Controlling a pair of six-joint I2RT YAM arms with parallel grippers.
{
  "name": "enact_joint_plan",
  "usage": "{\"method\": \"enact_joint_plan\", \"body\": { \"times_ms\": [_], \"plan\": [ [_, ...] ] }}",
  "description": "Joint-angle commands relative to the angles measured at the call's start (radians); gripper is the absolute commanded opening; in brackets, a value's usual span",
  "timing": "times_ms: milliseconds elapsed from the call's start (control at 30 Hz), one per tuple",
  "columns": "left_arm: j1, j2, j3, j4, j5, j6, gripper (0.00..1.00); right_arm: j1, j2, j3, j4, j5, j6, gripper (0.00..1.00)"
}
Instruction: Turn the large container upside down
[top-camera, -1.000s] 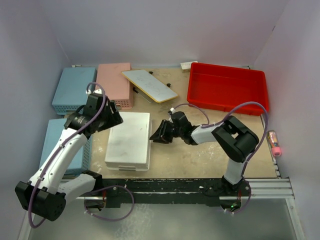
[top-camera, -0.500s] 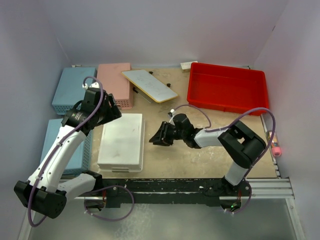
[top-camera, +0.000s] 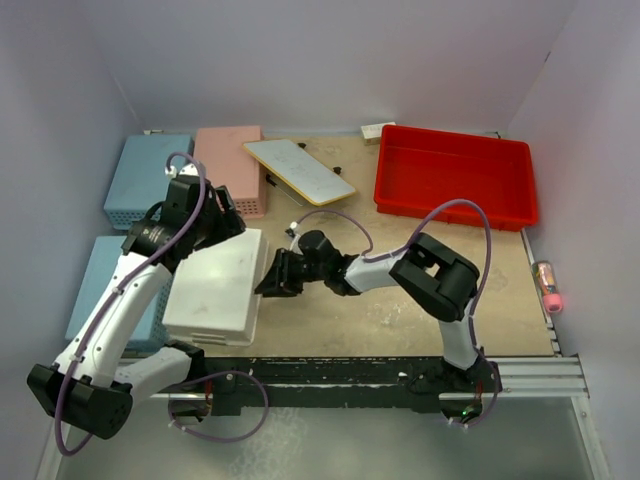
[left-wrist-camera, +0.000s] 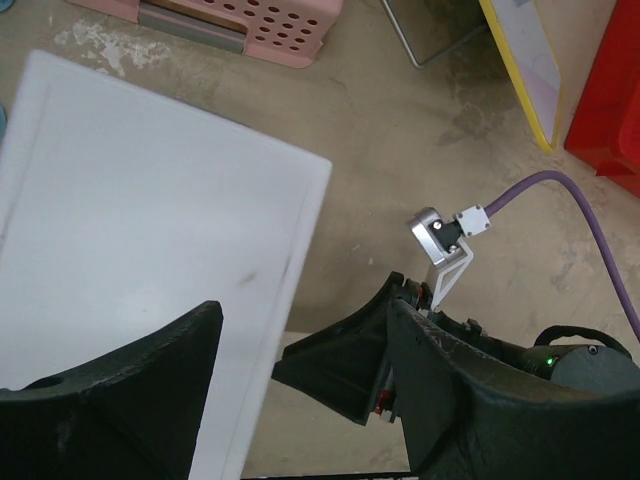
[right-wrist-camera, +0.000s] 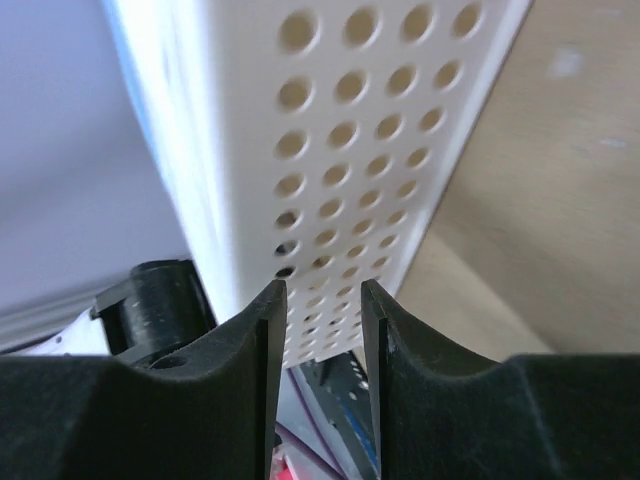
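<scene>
Bin (top-camera: 455, 178) lies two o'clock from right gripper (top-camera: 268, 284), the nearer one, long axis nine-to-three. Left gripper (top-camera: 225, 225) is spread wide; right fingers (right-wrist-camera: 240, 380) sit close, clamping unclear.

Left arm (top-camera: 118, 302): white link shells, black joint housings, black block (top-camera: 82, 400) at near end. Right arm (top-camera: 440, 285): same white-and-black build, bulky black elbow. Thin purple cable (left-wrist-camera: 540, 179) loops along each arm. White connector plug (left-wrist-camera: 472, 220) at cable end, beside silver bracket (left-wrist-camera: 437, 240) with dark round screw. Left tool (left-wrist-camera: 300, 320): broad matte-black fingers (left-wrist-camera: 120, 400), faintly scuffed. Right tool (right-wrist-camera: 323, 290): black fingers (right-wrist-camera: 240, 360) with flat, straight inner faces. Small green light (left-wrist-camera: 548, 361) on black wrist housing.
</scene>
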Motion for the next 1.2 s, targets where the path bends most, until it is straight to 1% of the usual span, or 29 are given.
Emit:
{"method": "enact_joint_plan", "body": {
  "times_ms": [0,100,167,233,300,367,400,500,600,633,667,700,733,800,833,867,933,1000,1067,1167],
  "plan": [
    [-0.003,-0.033,-0.007,0.031,0.000,0.001,0.65,0.023,-0.004,0.067,0.039,-0.038,0.013,0.39],
    [-0.002,-0.024,-0.015,0.029,0.001,0.009,0.65,-0.004,-0.054,0.006,0.035,-0.062,0.018,0.39],
    [-0.002,-0.014,-0.019,0.038,0.008,0.011,0.65,-0.046,-0.109,-0.077,0.040,-0.062,0.017,0.39],
    [-0.002,-0.008,-0.024,0.054,0.022,0.010,0.65,-0.107,-0.186,-0.149,0.030,-0.058,0.001,0.39],
    [-0.003,0.000,-0.022,0.071,0.037,0.010,0.65,-0.169,-0.293,-0.207,-0.028,-0.040,-0.049,0.39],
    [-0.005,0.006,-0.016,0.079,0.047,0.013,0.65,-0.231,-0.417,-0.227,-0.174,0.018,-0.150,0.40],
    [-0.004,0.008,-0.011,0.080,0.048,0.015,0.65,-0.263,-0.485,-0.222,-0.279,0.064,-0.216,0.41],
    [-0.007,0.015,-0.005,0.086,0.063,0.024,0.65,-0.360,-0.668,-0.173,-0.563,0.216,-0.397,0.48],
    [-0.011,0.022,-0.019,0.103,0.086,0.028,0.65,-0.494,-0.801,-0.131,-0.720,0.322,-0.498,0.53],
    [-0.014,0.026,-0.026,0.112,0.093,0.026,0.65,-0.533,-0.818,-0.111,-0.760,0.363,-0.526,0.54],
    [-0.017,0.029,-0.033,0.120,0.097,0.025,0.65,-0.558,-0.826,-0.086,-0.794,0.412,-0.555,0.55],
    [-0.022,0.035,-0.038,0.128,0.100,0.021,0.65,-0.570,-0.820,-0.063,-0.831,0.470,-0.582,0.60],
    [-0.026,0.040,-0.040,0.134,0.101,0.020,0.65,-0.576,-0.806,-0.007,-0.878,0.527,-0.610,0.61],
    [-0.038,0.047,-0.035,0.138,0.099,0.018,0.65,-0.580,-0.761,0.076,-0.914,0.607,-0.672,0.63],
    [-0.044,0.048,-0.033,0.138,0.096,0.017,0.65,-0.580,-0.730,0.116,-0.927,0.644,-0.706,0.72],
    [-0.047,0.048,-0.029,0.138,0.093,0.017,0.65,-0.583,-0.693,0.158,-0.945,0.704,-0.733,0.76],
    [-0.053,0.042,-0.023,0.134,0.087,0.017,0.65,-0.602,-0.607,0.248,-0.986,0.784,-0.772,0.80],
    [-0.055,0.033,-0.021,0.127,0.082,0.016,0.65,-0.642,-0.510,0.330,-1.025,0.820,-0.791,0.81],
    [-0.056,0.022,-0.018,0.116,0.076,0.016,0.65,-0.698,-0.418,0.412,-1.062,0.818,-0.795,0.82],
    [-0.057,0.007,-0.017,0.099,0.068,0.016,0.65,-0.764,-0.281,0.486,-1.087,0.803,-0.800,0.82]
  ]
}}
